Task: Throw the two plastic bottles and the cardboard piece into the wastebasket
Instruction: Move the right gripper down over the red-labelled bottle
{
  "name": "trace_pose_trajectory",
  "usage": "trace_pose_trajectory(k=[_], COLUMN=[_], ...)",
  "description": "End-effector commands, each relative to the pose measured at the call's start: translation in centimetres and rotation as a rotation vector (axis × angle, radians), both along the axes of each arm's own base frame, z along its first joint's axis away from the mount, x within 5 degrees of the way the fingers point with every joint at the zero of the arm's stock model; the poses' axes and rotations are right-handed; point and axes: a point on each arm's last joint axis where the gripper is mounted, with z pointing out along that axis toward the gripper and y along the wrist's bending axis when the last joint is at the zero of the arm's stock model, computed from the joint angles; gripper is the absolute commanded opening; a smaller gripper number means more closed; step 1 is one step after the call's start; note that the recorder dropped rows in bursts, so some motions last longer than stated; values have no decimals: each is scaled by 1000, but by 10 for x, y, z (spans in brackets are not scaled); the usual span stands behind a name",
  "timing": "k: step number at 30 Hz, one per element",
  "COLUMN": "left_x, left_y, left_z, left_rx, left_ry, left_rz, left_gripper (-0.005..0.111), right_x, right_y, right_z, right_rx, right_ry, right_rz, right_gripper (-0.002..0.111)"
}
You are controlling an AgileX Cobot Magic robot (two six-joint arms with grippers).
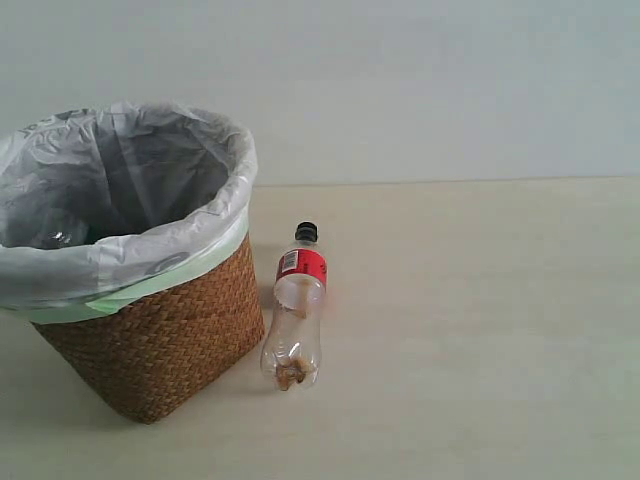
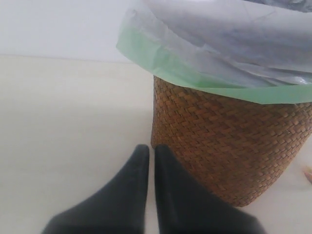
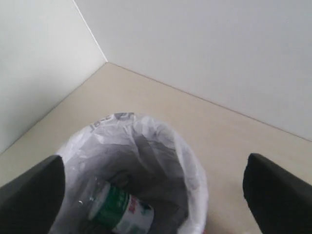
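Note:
The wicker wastebasket [image 1: 160, 340] with its white bag stands at the left of the table. The red-label bottle [image 1: 296, 305], black cap and brown residue, lies on the table just right of the basket. The white-green label bottle [image 3: 122, 210] lies inside the bag; a clear part of it shows in the exterior view [image 1: 55, 236]. The cardboard piece is not in view. My right gripper [image 3: 153, 168] hangs open above the basket's mouth [image 3: 195, 170], nothing between its fingers. My left gripper [image 2: 148, 150] is shut and empty, low beside the basket's woven wall [image 2: 229, 146]. Neither gripper shows in the exterior view.
A pale wooden tabletop [image 1: 480, 330] stretches to the right of the red-label bottle. A plain white wall [image 1: 420, 80] stands behind, and a wall corner [image 3: 105, 61] shows in the right wrist view.

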Motion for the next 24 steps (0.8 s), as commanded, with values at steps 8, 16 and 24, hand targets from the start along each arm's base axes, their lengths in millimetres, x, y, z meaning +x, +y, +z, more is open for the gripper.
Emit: trace_pose_trajectory(k=[8,16,24], left_x=[0,0,0], left_y=[0,0,0], left_z=[-1,-1,-1], left_rx=[-2,-2,-2], left_ry=[0,0,0], left_rz=[2,2,2], left_gripper=[4,4,4], right_x=[4,11,44], right_y=[-40,-39,-9], right_z=[-11,-39,-122], right_rx=[-350,-463,-575], right_ry=[50,198,409], right_rz=[-296,-325,-256], right_gripper=[89,89,89])
